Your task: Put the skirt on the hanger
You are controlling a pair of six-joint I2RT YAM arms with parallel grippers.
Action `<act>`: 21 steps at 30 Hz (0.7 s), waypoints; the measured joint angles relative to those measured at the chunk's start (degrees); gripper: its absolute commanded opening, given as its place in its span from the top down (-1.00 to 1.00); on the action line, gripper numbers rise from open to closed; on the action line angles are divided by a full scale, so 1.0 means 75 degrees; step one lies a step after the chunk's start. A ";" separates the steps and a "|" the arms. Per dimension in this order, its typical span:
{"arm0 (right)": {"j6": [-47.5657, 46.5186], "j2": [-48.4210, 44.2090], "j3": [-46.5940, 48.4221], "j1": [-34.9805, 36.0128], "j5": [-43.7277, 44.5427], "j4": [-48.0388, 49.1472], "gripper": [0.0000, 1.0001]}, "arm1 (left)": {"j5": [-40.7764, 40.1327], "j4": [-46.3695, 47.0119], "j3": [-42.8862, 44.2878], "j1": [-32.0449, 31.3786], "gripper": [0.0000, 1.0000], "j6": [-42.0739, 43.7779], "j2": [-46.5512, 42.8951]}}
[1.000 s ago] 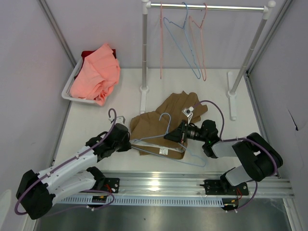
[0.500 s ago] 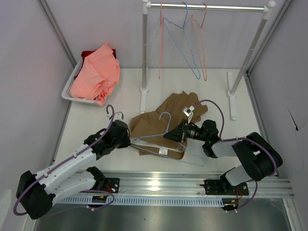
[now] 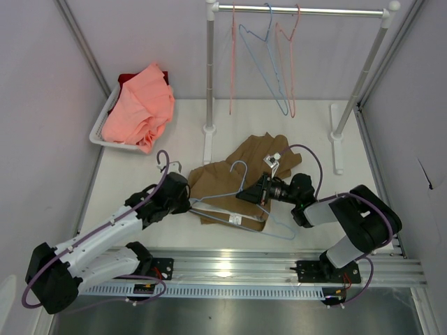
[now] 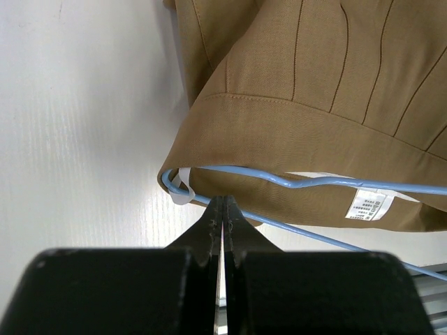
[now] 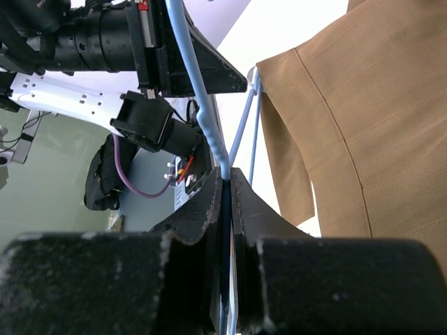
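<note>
The tan-brown skirt [image 3: 258, 153] lies flat on the white table, its waistband toward the arms. The pale blue hanger [image 3: 245, 178] lies over its near part, hook pointing away. My left gripper [image 3: 190, 204] is shut and empty above the hanger's lower wire at its left corner; in the left wrist view [image 4: 222, 200] the tips are in front of that wire [image 4: 307, 183] just below the skirt's waistband [image 4: 314, 77], beside a white label. My right gripper [image 3: 242, 196] is shut on the hanger near its neck; in the right wrist view [image 5: 228, 174] the blue wire [image 5: 198, 112] runs between the fingers, the skirt [image 5: 370, 118] to the right.
A white basket [image 3: 98, 129] with a salmon-pink garment [image 3: 140, 105] stands at the back left. A clothes rack [image 3: 209, 70] behind the skirt carries pink hangers and a blue one [image 3: 279, 63]; its foot [image 3: 338, 150] sits at the right. A metal rail runs along the near edge.
My left gripper has shifted slightly away from me. The hanger's hook has moved a little to the left. The skirt lies as before.
</note>
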 measured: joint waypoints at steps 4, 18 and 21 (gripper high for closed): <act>-0.0079 0.0017 0.0012 0.0000 0.0119 0.0020 1.00 | -0.0041 -0.0012 0.0000 0.0000 0.89 0.0000 0.0038; -0.0117 0.0233 0.0140 0.0015 0.0175 0.0064 1.00 | -0.0729 -0.0283 0.0000 0.0000 0.26 -0.0006 -0.0219; -0.0119 0.0233 0.0140 0.0029 0.0175 0.0079 1.00 | -0.0810 -0.0259 0.0000 0.0000 0.35 -0.0003 -0.0172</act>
